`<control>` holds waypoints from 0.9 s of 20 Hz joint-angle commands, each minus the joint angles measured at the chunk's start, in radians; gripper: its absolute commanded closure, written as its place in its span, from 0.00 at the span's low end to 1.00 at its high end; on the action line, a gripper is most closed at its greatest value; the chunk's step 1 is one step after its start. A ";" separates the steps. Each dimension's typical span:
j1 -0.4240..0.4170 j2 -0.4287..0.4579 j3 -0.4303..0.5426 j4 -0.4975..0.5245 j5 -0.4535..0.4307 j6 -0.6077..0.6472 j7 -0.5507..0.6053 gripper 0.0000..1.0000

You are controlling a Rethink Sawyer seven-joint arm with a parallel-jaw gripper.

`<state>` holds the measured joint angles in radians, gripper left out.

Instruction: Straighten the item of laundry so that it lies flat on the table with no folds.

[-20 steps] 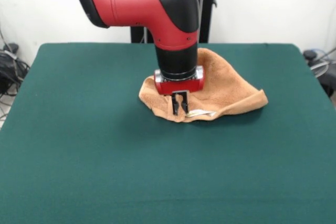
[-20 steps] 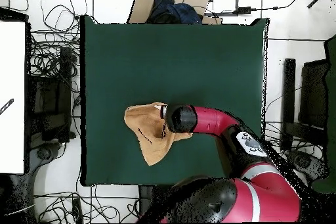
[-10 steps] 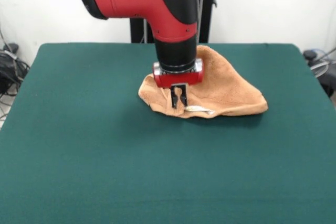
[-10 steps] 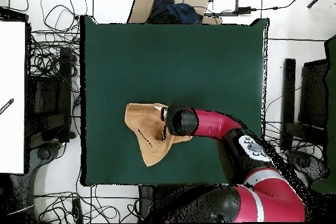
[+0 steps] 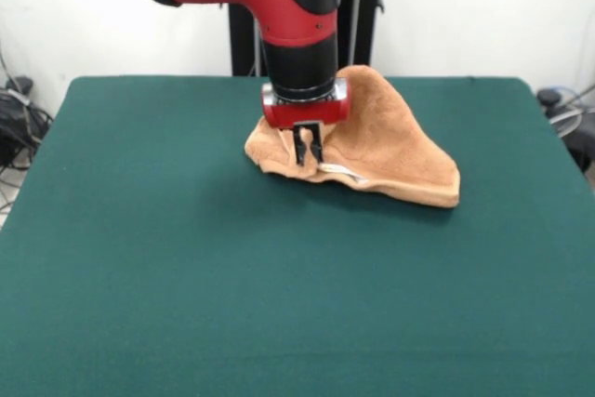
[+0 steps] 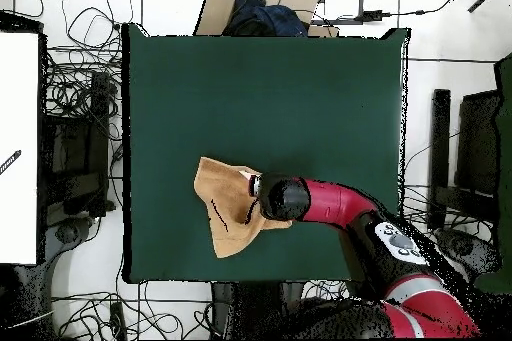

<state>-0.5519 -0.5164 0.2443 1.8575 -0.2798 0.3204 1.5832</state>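
Towel dragged back by gripper

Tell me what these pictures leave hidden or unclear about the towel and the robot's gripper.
- Overhead view: the gripper is hidden under the red and black arm.
- Front view: the arm covers part of the rumpled orange-tan terry towel, and raised cloth hides the folds behind.
- Front view: whether the gripper pinches cloth is unclear; its dark fingers sit close together against the towel.
- The small white label is too small to read.
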 commanded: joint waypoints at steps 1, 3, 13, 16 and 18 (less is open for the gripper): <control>-0.026 0.019 0.115 0.060 -0.004 -0.044 0.082 1.00; -0.024 0.027 0.116 0.047 -0.005 -0.045 0.080 1.00; -0.024 0.032 0.123 0.043 -0.029 -0.065 0.069 0.00; -0.017 0.036 0.120 0.033 -0.027 -0.060 0.073 0.00; -0.012 0.032 0.115 0.031 -0.031 -0.061 0.073 0.00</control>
<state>-0.5731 -0.5087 0.2792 1.8727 -0.2798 0.3169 1.5832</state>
